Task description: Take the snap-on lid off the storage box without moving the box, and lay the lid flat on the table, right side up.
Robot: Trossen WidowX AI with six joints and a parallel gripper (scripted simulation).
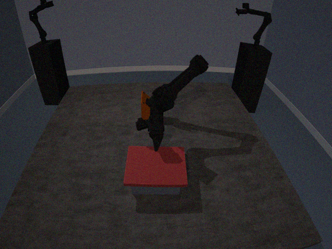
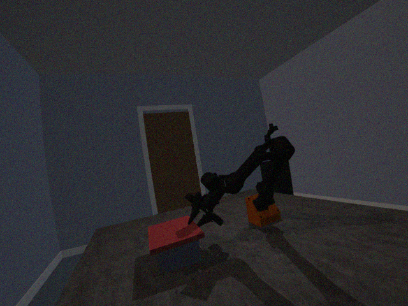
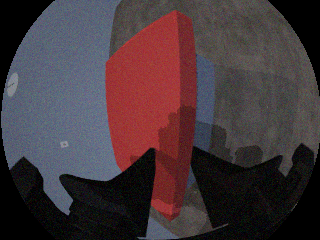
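red lid [image 1: 155, 168] [image 2: 171, 233] [image 3: 145, 90], its near edge at your open gripper [image 1: 156, 150] [image 2: 194, 224] [image 3: 172, 151], covers the blue box [image 1: 156, 190] [image 2: 181, 257] [image 3: 205, 90] below.
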